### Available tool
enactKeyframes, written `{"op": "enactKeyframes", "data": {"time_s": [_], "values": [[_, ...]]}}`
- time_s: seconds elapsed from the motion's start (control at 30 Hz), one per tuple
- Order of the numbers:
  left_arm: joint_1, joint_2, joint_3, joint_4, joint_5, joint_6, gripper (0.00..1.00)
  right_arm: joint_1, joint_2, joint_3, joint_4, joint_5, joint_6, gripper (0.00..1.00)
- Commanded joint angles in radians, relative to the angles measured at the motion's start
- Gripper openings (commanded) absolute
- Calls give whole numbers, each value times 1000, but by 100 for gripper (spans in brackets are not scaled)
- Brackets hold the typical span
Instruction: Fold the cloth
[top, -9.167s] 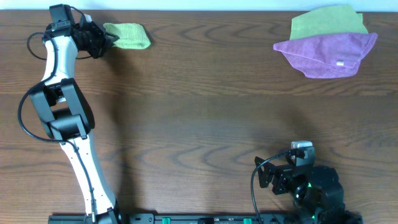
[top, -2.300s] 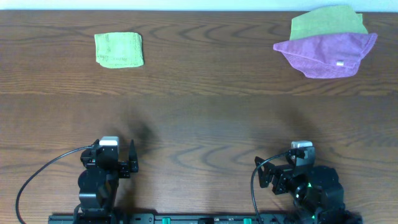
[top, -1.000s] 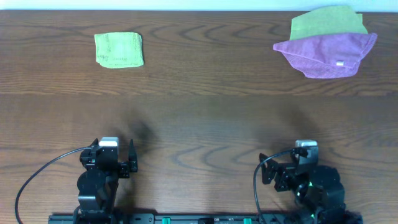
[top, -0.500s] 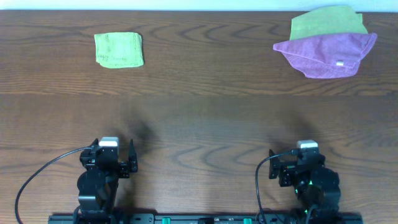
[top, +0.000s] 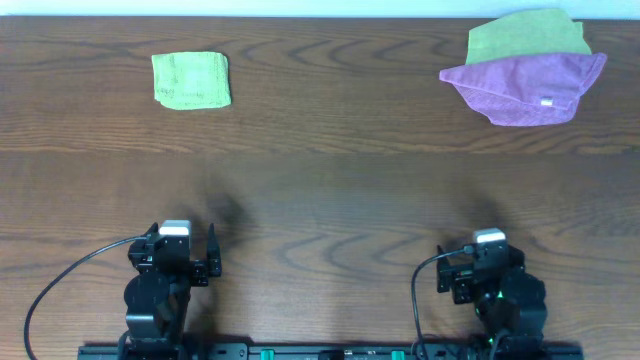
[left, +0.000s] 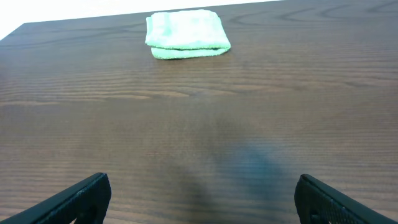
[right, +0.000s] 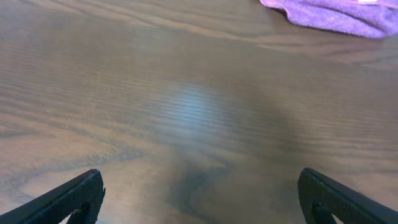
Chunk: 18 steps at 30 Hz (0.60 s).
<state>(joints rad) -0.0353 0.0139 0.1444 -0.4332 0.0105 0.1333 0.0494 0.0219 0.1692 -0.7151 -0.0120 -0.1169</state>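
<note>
Folded lime-green cloth (top: 191, 80) lying at the wooden table's (top: 330, 190) far-left corner; left gripper (left: 200, 198) and right gripper (right: 200, 190) at its near edge, jaws wide apart, holding nothing

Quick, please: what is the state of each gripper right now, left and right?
Left gripper: open, holding nothing.
Right gripper: open, holding nothing.

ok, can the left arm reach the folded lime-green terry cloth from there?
Probably yes: only bare wooden table lies between the open left fingers and the lime-green cloth, straight ahead in the wrist view.
</note>
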Motion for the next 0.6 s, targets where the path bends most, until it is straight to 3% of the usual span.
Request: {"op": "enactKeyframes", "data": {"time_s": [0.0, 0.57], "values": [[3, -10, -19, 0, -20, 17, 95, -29, -17, -11, -11, 5, -15, 99], [3, -10, -19, 0, -20, 17, 95, -36, -16, -10, -6, 5, -8, 99]]}}
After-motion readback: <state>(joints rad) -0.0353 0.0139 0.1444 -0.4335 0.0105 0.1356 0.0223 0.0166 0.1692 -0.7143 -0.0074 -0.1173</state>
